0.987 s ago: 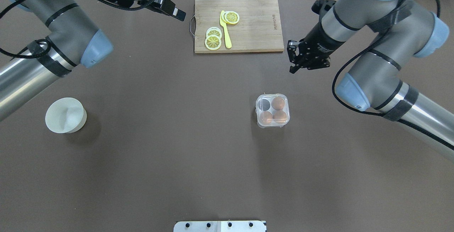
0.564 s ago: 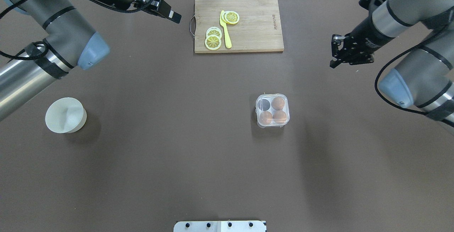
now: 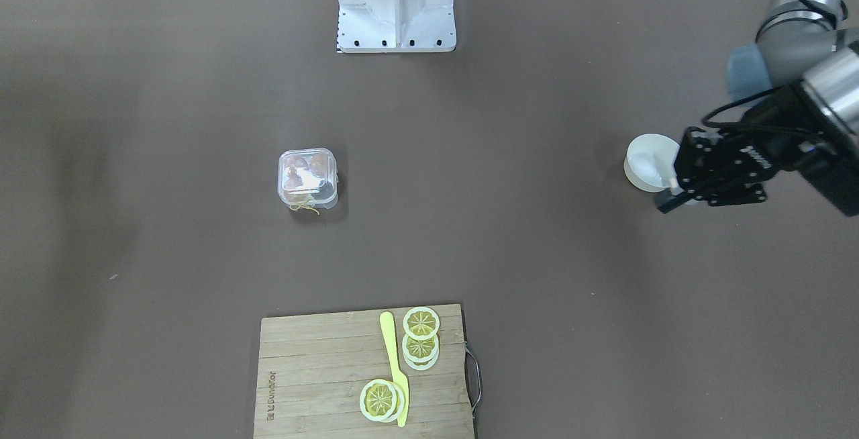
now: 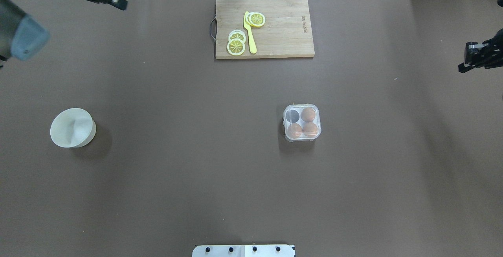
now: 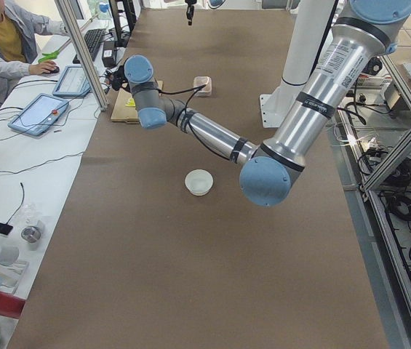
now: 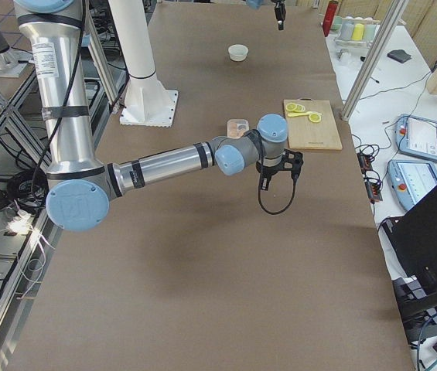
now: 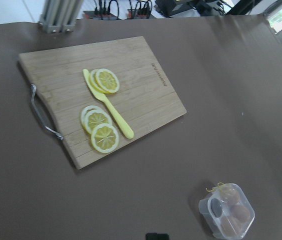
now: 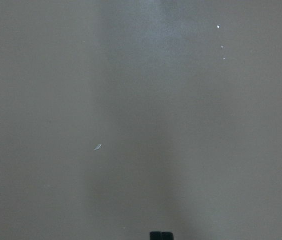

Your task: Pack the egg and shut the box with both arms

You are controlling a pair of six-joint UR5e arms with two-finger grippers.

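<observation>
The clear box [image 4: 301,122] stands right of the table's middle with its lid down. Three brown eggs [image 4: 308,114] lie in its cells and the fourth cell looks dark. Its yellow string shows in the front-facing view, where the box [image 3: 307,178] has the string at its near edge. The box also shows in the left wrist view [image 7: 227,212]. My left gripper [image 4: 122,4] is shut and empty at the far left corner. My right gripper [image 4: 461,69] is shut and empty at the right edge. Both are far from the box.
A white bowl [image 4: 72,127] stands at the left. A wooden cutting board [image 4: 283,29] with lemon slices [image 4: 236,46] and a yellow knife [image 4: 250,33] lies at the far middle. The white robot base [image 3: 397,3] is at the near edge.
Both arms have swung outward from the table's middle: the left gripper to the far left corner, the right gripper to the right edge. The box has not moved.
</observation>
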